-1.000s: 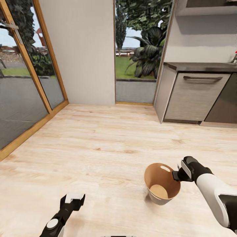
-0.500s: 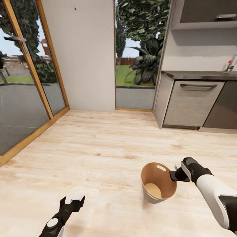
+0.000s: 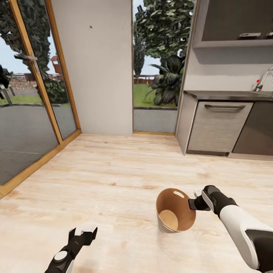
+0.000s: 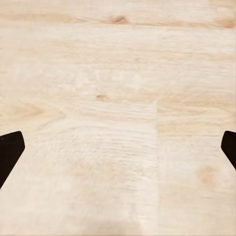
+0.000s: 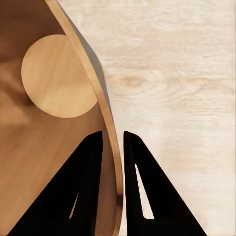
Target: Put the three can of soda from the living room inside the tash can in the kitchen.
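The tash can [image 3: 176,211] is held up off the pale wood floor [image 3: 113,178] of the kitchen, near the robot & a bit to the right. It's empty inside, no soda cans.

The right gripper [image 3: 194,203] pinches the can's right rim, one finger inside, one outside. The wall looks thin & stiff. Prob light, so it may tip or swing when held by one edge. The rim or the handle hole on the far side looks best to hold.

The left gripper [image 3: 84,230] hangs low on the left, fingers spread wide, holding nothing.

Grey cabinets [image 3: 218,127] stand far right.
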